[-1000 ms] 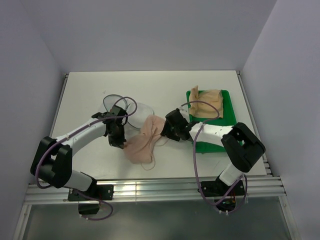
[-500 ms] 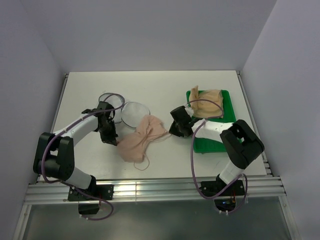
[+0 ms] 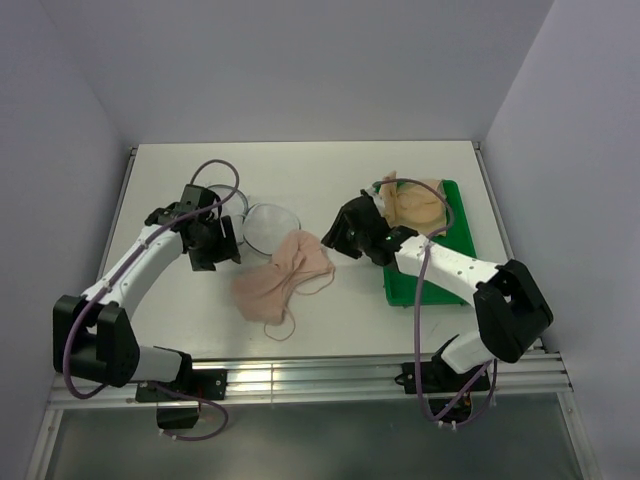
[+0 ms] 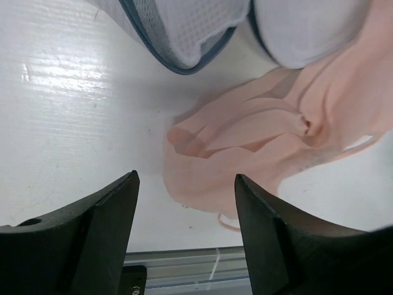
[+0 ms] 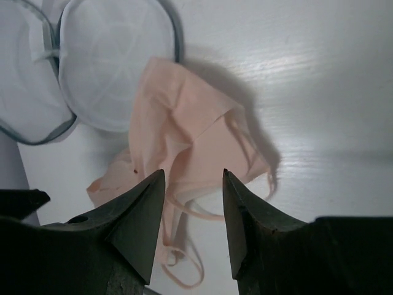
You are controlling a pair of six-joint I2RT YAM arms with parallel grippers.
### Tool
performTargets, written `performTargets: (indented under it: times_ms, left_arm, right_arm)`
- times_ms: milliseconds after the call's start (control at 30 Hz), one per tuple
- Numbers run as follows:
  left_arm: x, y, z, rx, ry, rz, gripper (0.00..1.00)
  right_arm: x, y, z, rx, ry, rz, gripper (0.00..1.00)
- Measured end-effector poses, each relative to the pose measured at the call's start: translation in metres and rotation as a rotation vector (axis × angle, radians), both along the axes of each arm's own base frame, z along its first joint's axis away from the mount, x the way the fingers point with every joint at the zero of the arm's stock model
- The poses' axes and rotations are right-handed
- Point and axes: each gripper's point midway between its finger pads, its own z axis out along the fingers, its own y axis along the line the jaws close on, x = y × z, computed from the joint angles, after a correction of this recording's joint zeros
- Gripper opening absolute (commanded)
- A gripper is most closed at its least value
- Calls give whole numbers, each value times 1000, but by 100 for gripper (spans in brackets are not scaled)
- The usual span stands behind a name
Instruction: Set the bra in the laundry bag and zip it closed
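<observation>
We see the white tabletop (image 3: 300, 170); at its right, the green rectangular tray (image 3: 400, 288) carrying a tan-beige garment (image 3: 415, 205); the pale pink fabric bra (image 3: 280, 278) lies crumpled at centre, touching the round white mesh laundry bag (image 3: 262, 225), spread open in two halves; the left gripper (image 4: 184, 184) gapes wide, empty; the right gripper (image 5: 193, 175), parted, holds nothing.

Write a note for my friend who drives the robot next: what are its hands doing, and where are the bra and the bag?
The left hand is open and empty, just left of the bra.
The right hand is open and empty, just right of it.
The bra lies crumpled on the table, its top edge at the rim of the laundry bag.
The laundry bag is unzipped, both halves lying open.
Done: nothing is bagged yet.
Left: put the bra in, zip it shut.
</observation>
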Motion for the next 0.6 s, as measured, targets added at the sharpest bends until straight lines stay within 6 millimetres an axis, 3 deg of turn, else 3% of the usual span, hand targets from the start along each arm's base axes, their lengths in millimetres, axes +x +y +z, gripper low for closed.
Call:
performTargets:
  times_ms: [133, 233, 300, 433, 600]
  left_arm:
    - [6, -2, 24, -20, -70, 1, 66]
    - [6, -4, 28, -34, -81, -7, 61]
    - [5, -7, 26, -43, -79, -13, 54]
    - [-2, -12, 11, -57, -41, -31, 51]
    - [-3, -22, -2, -71, -6, -57, 50]
  right_arm:
    - [-16, 27, -5, 54, 40, 34, 48]
    - [-27, 51, -9, 102, 65, 56, 47]
    - [-33, 64, -11, 134, 80, 60, 47]
    - [-40, 85, -16, 206, 112, 42, 47]
    - [-46, 87, -30, 260, 154, -27, 48]
